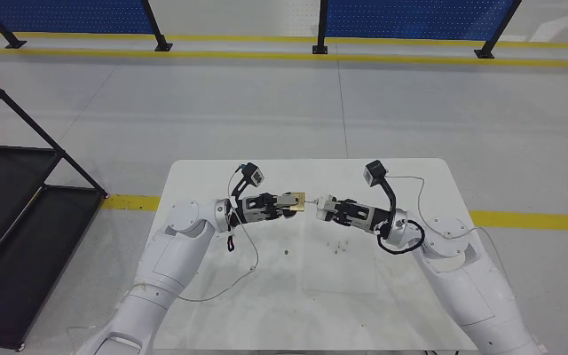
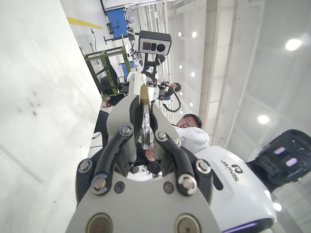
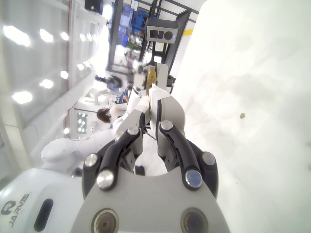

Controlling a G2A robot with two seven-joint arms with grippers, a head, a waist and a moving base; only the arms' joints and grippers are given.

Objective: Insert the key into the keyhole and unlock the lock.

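Both arms meet above the middle of the white table (image 1: 390, 302). My left gripper (image 1: 291, 202) (image 2: 143, 106) is shut on the silver shackle (image 2: 145, 124) of a brass padlock (image 1: 301, 201) (image 2: 144, 95), whose body points toward the other arm. My right gripper (image 1: 325, 209) (image 3: 148, 98) faces it, shut on the key (image 1: 313, 207), which is mostly hidden between the fingers. The key's tip sits right at the padlock (image 3: 151, 78). I cannot tell how far it is in the keyhole.
Small dark specks (image 1: 338, 244) lie on the table below the grippers. A thin cable (image 1: 248, 266) trails from the left arm across the table. A black metal rack (image 1: 44, 213) stands on the floor to the left of the table.
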